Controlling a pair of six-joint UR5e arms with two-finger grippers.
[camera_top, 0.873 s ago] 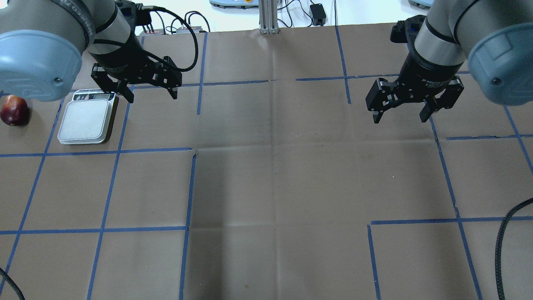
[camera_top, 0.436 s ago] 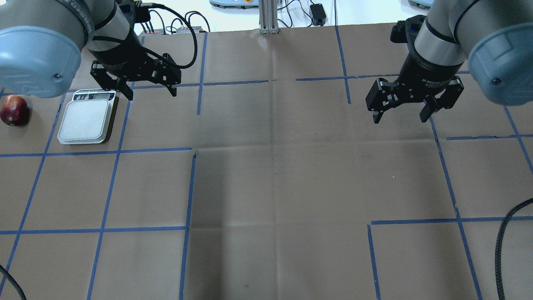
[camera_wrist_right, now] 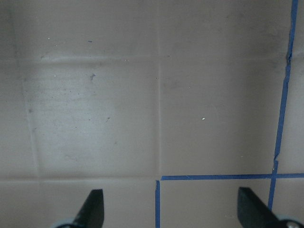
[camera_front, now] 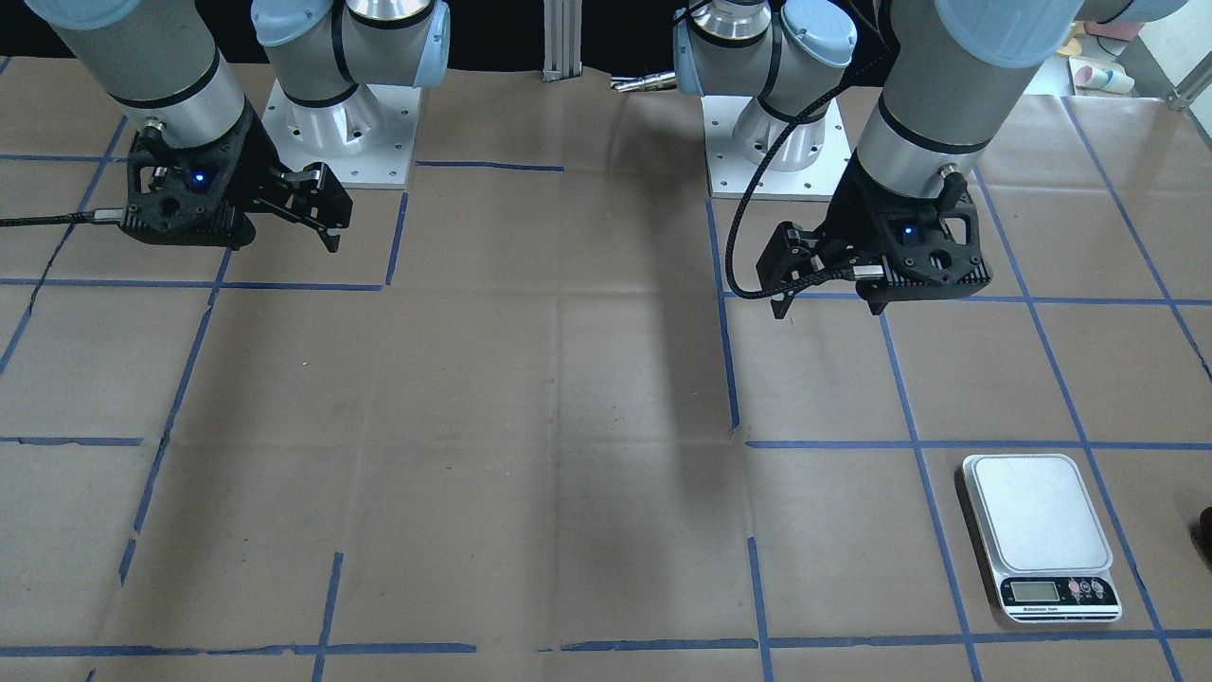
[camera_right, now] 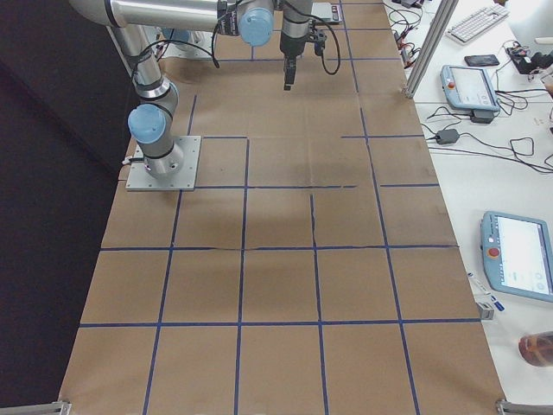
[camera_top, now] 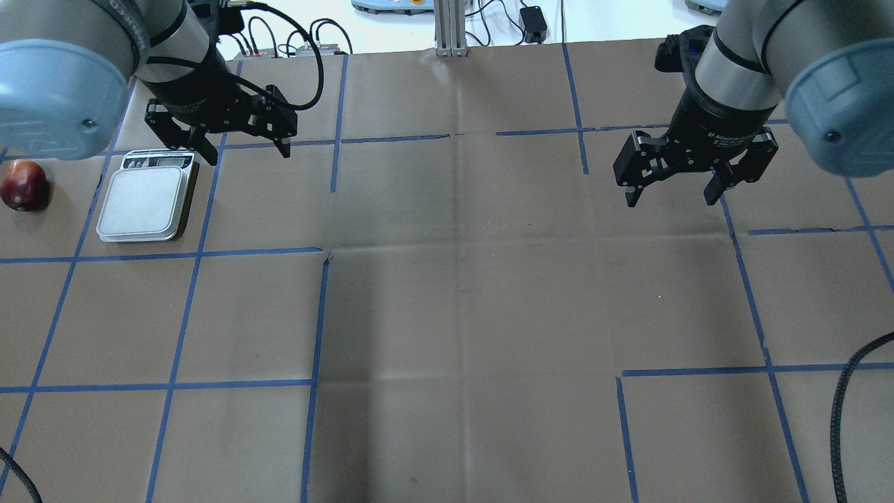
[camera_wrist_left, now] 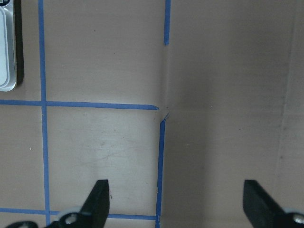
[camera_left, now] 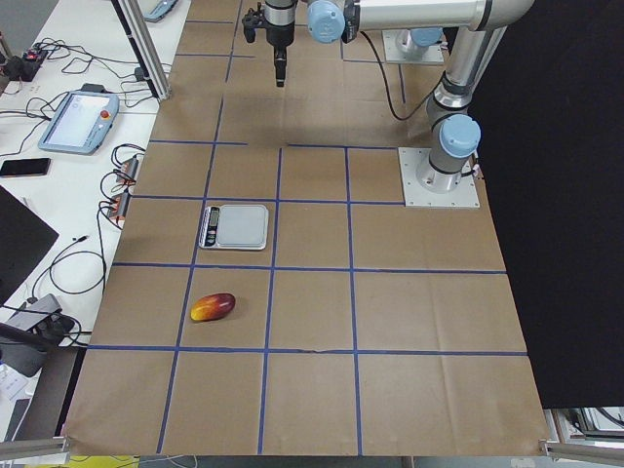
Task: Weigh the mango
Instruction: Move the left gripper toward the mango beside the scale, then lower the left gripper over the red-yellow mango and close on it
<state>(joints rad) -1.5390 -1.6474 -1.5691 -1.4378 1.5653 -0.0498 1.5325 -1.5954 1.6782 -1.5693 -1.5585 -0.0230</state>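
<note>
The mango (camera_top: pixel 24 185), dark red and glossy, lies on the paper at the far left, left of the scale (camera_top: pixel 143 202). In the exterior left view the mango (camera_left: pixel 213 307) shows red shading to yellow, nearer that camera than the scale (camera_left: pixel 239 225). The scale's white platform is bare. My left gripper (camera_top: pixel 246 154) hangs open and empty above the table, just beyond the scale's display end and to its right. Its wrist view shows both fingertips (camera_wrist_left: pixel 99 192) wide apart and the scale's edge (camera_wrist_left: pixel 5 47). My right gripper (camera_top: pixel 670 199) is open and empty over the right side of the table.
Brown paper with blue tape grid lines (camera_top: pixel 314 314) covers the table. Cables and a metal post (camera_top: pixel 450 28) stand at the far edge. A black cable (camera_top: pixel 841 412) lies at the near right. Tablets and cables lie on the side benches (camera_left: pixel 78 107).
My left gripper has moved a little toward the far edge and to the left, still open. The right gripper, mango and scale have not moved.
</note>
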